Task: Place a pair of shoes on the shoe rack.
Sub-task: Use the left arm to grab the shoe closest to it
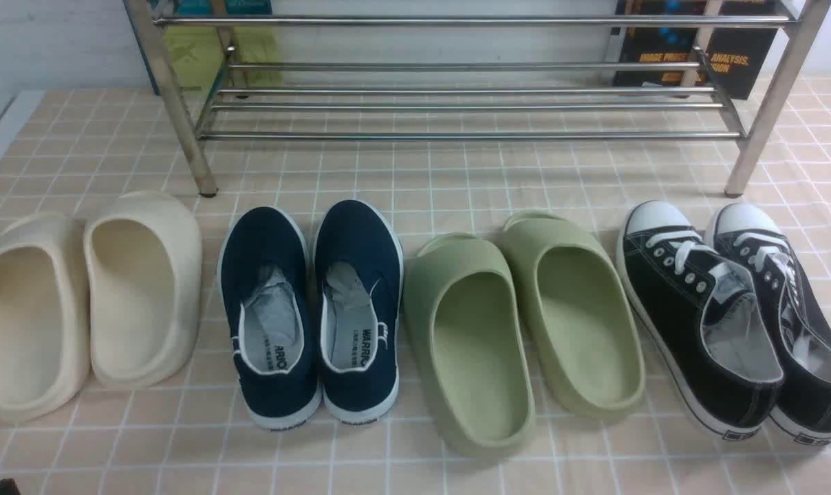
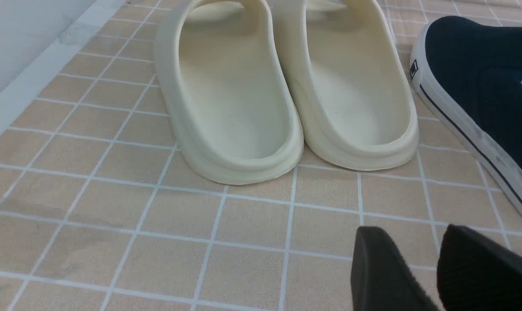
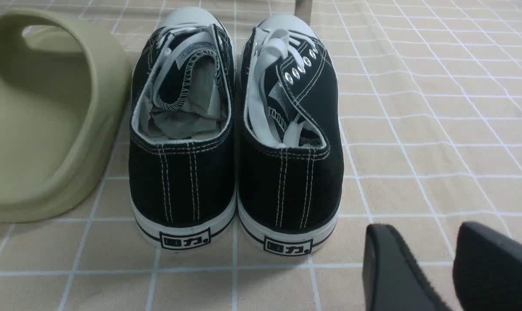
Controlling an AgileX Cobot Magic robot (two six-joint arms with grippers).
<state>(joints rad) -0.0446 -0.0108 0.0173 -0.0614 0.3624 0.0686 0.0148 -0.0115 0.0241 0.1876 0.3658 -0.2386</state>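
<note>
Right, your L gripper (image 2: 410, 235) & R gripper (image 3: 423, 233) both sit part-open, empty, touching nothing; navy shoes (image 1: 357, 240) lie off the rack (image 1: 457, 135).

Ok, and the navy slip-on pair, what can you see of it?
The navy slip-on pair is two dark blue canvas-looking shoes with white rubber-looking soles, white collar trim and grey insoles printed WARRIOR; crumpled paper stuffs each. Both stand upright on their soles on the tiled surface, close side by side, heels toward the camera, toes toward the shoe rack, not on it. They sit between the cream slides and green slides.
</note>
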